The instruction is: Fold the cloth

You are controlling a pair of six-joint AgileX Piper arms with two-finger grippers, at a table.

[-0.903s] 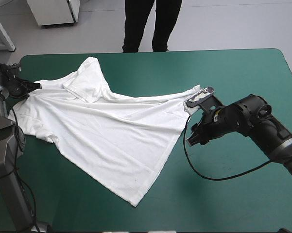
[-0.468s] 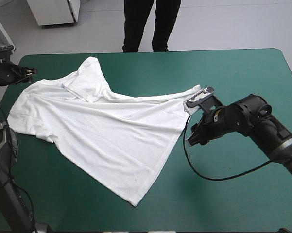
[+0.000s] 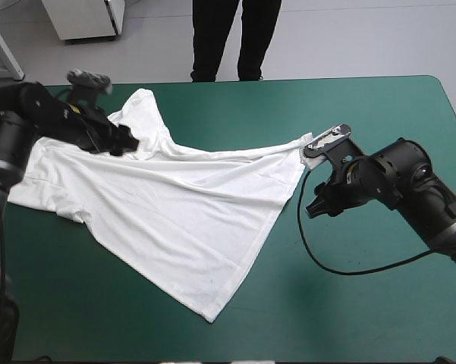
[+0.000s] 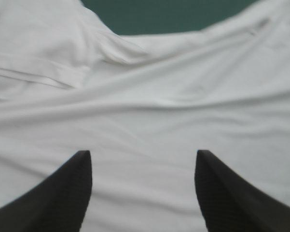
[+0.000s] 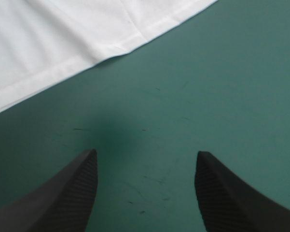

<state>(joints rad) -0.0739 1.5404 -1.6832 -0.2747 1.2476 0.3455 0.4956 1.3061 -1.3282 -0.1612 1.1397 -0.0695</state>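
While the white T-shirt (image 3: 174, 205) lies spread mostly flat across the left and middle of the teal-green worktop (image 3: 379, 114), rumpled where it nears the far edge, both hands hover with nothing held. The left hand (image 4: 142, 157) hangs over the shirt's far-left part, its black fingers wide apart above white cloth. The right hand (image 5: 145, 157), fingers equally spread, is above bare cover, just beside the shirt's right-hand edge.

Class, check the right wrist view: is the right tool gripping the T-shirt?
No, the right tool stands open over the bare cover, with the T-shirt lying ahead of it.
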